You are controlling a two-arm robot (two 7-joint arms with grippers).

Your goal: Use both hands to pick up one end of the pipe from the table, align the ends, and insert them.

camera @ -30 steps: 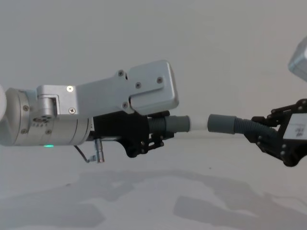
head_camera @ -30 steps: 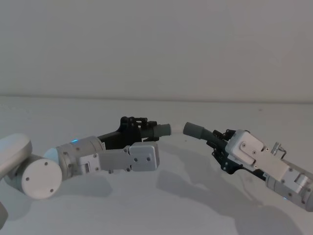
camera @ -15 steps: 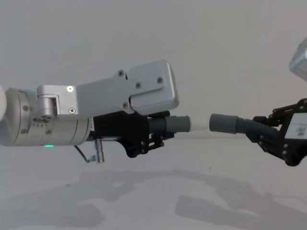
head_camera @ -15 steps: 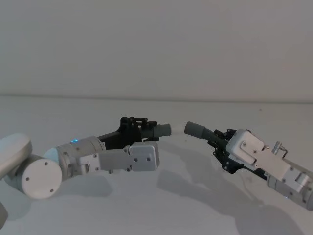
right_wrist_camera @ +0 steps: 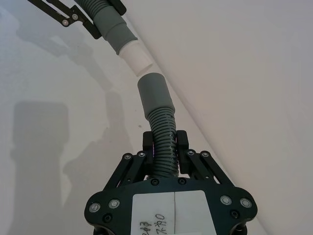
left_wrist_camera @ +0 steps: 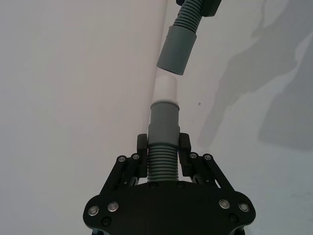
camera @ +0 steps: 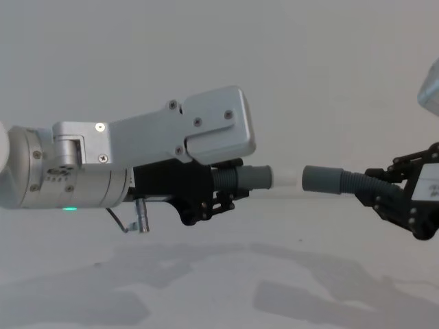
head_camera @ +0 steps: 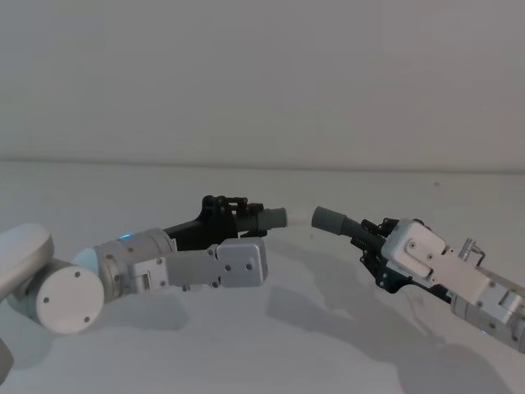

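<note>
Head view: my left gripper [head_camera: 238, 215] comes in from 8 o'clock, clenched on the shorter pipe piece [head_camera: 264, 218]. That piece's long axis runs 9-to-3, whitish tip [head_camera: 297, 216] aimed toward 3. My right gripper [head_camera: 376, 243] enters from 4 o'clock, grasping the longer pipe piece [head_camera: 344, 226]; its wide cuff [head_camera: 326, 218] points toward 10. Both pieces are held up off the white table [head_camera: 328, 345], ends near but apart.

Left wrist view: my fingers [left_wrist_camera: 183, 149] clamp the ribbed section of the shorter piece just behind its smooth cuff [left_wrist_camera: 163, 121]. Axis 6-to-12, white tip leading toward 12. The other cuff sits a little toward 1 from the tip, a small gap between, slightly off line.

Right wrist view: my right fingers [right_wrist_camera: 182, 142] are closed on the ribs of the longer piece, the axis bending from 6 toward 11. The cuff mouth faces the white tip, near it, not touching. White label [right_wrist_camera: 175, 210] on the gripper body, handwritten marks partly cut off, not readable for sure.

Chest view: shorter piece lies horizontal, tip toward 3. Longer piece's cuff faces 9, roughly level with it. Clear gap between them. Green light [camera: 68, 209] on my left arm. No brand readable.
</note>
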